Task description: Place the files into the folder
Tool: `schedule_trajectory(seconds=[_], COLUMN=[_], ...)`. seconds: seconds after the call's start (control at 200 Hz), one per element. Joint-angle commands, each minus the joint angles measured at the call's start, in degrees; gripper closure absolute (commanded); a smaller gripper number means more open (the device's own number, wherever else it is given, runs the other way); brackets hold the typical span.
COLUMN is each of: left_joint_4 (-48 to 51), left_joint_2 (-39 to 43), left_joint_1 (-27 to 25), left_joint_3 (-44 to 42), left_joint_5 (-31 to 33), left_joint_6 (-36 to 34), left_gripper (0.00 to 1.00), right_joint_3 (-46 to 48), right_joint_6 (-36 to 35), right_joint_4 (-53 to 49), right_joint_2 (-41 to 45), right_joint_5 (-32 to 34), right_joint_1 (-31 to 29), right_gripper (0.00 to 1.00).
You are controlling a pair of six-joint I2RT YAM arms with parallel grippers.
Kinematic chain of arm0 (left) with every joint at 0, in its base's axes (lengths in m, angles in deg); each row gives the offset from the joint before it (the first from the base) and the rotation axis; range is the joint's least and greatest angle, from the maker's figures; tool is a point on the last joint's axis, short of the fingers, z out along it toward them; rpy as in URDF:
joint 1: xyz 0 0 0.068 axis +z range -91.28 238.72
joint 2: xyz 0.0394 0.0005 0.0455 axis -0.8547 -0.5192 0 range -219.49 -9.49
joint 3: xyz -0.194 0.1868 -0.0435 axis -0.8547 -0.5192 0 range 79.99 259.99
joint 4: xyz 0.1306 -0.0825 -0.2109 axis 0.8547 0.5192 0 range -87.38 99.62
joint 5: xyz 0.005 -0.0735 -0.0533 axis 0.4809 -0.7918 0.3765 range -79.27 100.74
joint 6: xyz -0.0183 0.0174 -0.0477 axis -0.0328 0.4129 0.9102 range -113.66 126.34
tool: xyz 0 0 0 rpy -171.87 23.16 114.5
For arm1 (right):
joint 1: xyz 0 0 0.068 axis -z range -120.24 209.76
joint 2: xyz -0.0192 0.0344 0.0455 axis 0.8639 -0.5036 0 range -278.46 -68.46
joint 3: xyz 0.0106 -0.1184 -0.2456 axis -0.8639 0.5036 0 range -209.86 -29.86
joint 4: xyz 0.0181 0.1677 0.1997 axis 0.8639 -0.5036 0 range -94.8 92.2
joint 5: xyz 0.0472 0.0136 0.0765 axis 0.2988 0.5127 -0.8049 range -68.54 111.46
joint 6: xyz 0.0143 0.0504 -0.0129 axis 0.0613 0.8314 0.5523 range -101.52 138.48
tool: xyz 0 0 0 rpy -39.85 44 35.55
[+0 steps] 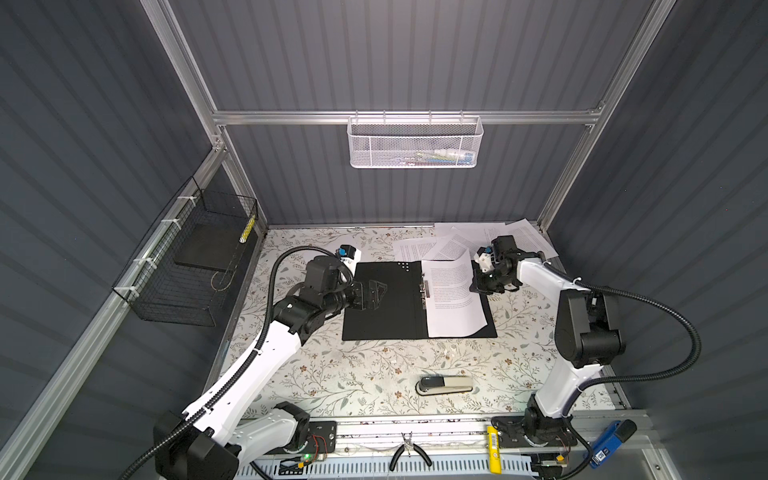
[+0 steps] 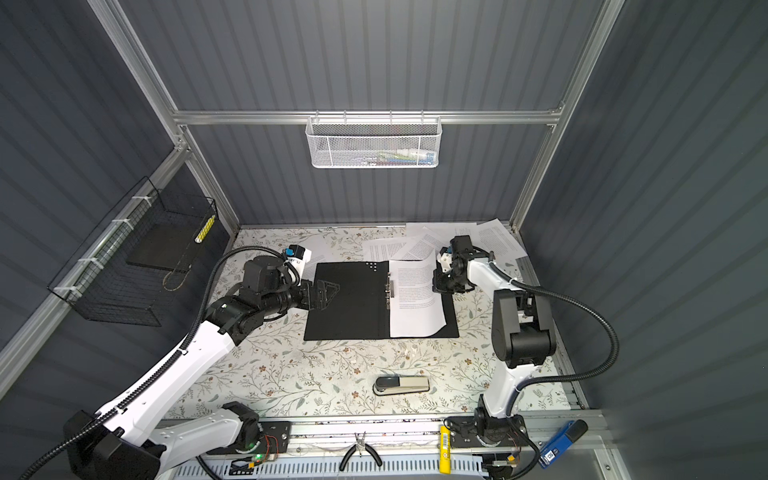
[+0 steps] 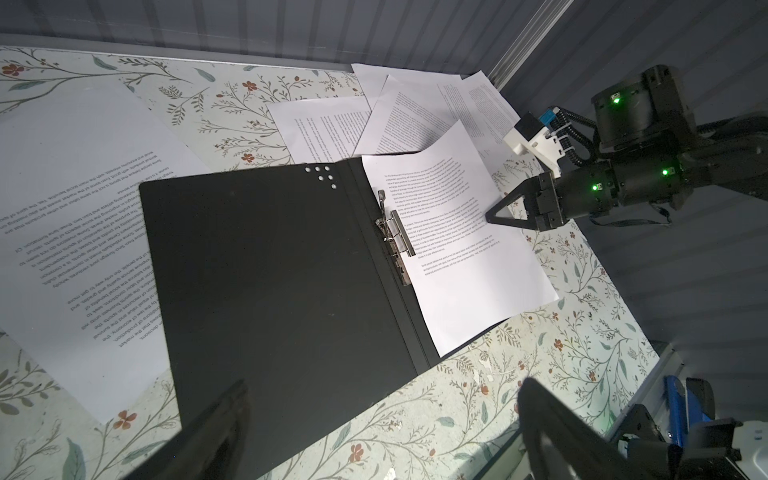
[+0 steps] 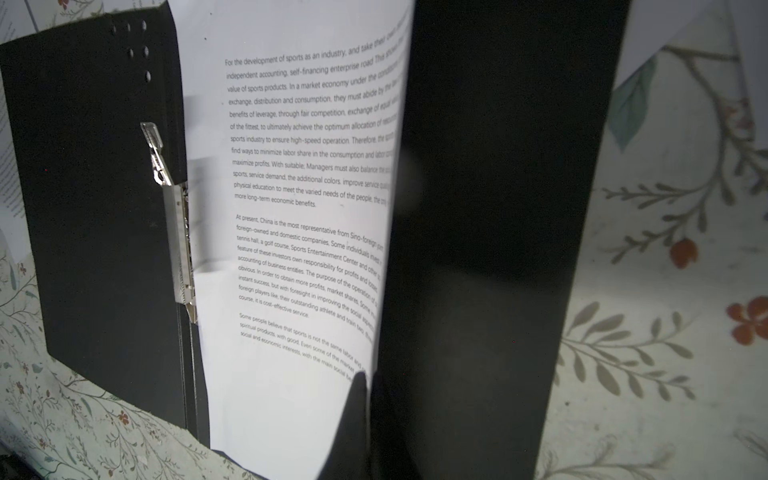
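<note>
Folder [image 1: 386, 320]: lies open and flat at the middle of the table [image 1: 332, 374], inner faces up, with the spine on the 12-to-6 o'clock line and a metal clip [image 1: 424, 286] at that spine. Appears so in both top views.

Filed sheet [image 1: 455, 299]: rests on the folder's 3 o'clock cover, printed side up, with its 9 o'clock edge at the clip and its 1 o'clock corner curled upward.

Loose files [image 1: 457, 241]: lie fanned and overlapping on the table at 12 to 1 o'clock of the folder, close to the back wall, outside the folder.

Lone sheet [image 3: 83, 199]: lies on the table at 9 o'clock of the folder, right against that cover's outer edge; cannot tell whether touching it or tucked beneath. Shows most plainly in the left wrist view.

Left jaws: hang wide apart above the folder's 9 o'clock cover, near its outer edge, empty.

Right jaws: pressed together, with tips at the filed sheet's 3 o'clock edge; cannot tell whether nipping that edge or merely touching it.

Stapler [image 1: 444, 384]: lies on the table at 5 o'clock of the folder, well apart from it.

Pliers [image 1: 409, 453]: lie on the front rail at 6 o'clock.

White mesh basket [image 1: 415, 143]: hangs on the back wall at 12 o'clock.

Black wire basket [image 1: 187, 286]: hangs on the side wall at 9 to 10 o'clock, with a dark slab [image 1: 203, 245] inside.
</note>
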Motion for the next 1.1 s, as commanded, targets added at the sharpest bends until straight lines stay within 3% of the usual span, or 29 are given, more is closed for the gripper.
schedule_trajectory(seconds=[0.0, 0.125, 0.71, 0.926, 0.961, 0.981, 0.991, 0.996, 1.001, 1.006, 1.016, 1.096], left_joint_4=[0.77, 0.77, 0.75, 0.73, 0.76, 0.75, 0.80, 0.81, 0.77, 0.79, 0.81, 0.78], left_joint_2=[-0.36, -0.37, -0.39, -0.55, -0.55, -0.58, -0.58, -0.61, -0.58, -0.56, -0.62, -0.66], left_joint_1=[0.04, 0.06, 0.05, 0.04, 0.06, 0.00, 0.00, 0.03, 0.00, 0.03, 0.05, 0.06], left_joint_3=[1.80, 1.71, 1.72, 1.78, 1.79, 1.73, 1.73, 1.77, 1.75, 1.74, 1.73, 1.75], left_joint_5=[-0.86, -0.83, -1.28, -1.37, -1.38, -1.32, -1.32, -1.35, -1.37, -1.38, -1.32, -1.31], left_joint_6=[-1.34, -1.34, -1.33, -1.27, -1.32, -1.28, -1.37, -1.31, -1.33, -1.38, -1.35, -1.41], left_gripper=[0.00, 0.00, 0.00, 0.00, 0.00, 0.00, 0.00, 0.00, 0.00, 0.00, 0.00, 0.00], right_joint_3=[-1.00, -1.19, -2.13, -2.06, -2.15, -2.16, -2.14, -2.14, -2.13, -2.13, -2.13, -2.37], right_joint_6=[0.33, 0.29, 0.54, 0.80, 0.80, 0.90, 0.89, 0.89, 0.83, 0.85, 0.86, 1.29], right_joint_4=[-1.11, -1.09, -1.79, -1.61, -1.55, -1.51, -1.52, -1.52, -1.52, -1.48, -1.51, -1.60], right_joint_2=[-1.36, -1.42, -2.24, -2.19, -2.14, -2.15, -2.16, -2.16, -2.18, -2.18, -2.23, -2.09], right_joint_5=[-1.22, -1.08, -0.20, 2.58, 2.84, 2.95, 3.04, 3.04, 3.00, 3.02, 3.04, 3.97], right_joint_1=[-0.29, -0.30, -0.27, -0.26, -0.26, -0.30, -0.27, -0.27, -0.27, -0.27, -0.26, -0.26], right_gripper=[1.00, 1.00, 0.82, 0.71, 0.65, 0.58, 0.36, 0.36, 0.20, 0.10, 0.03, 0.01])
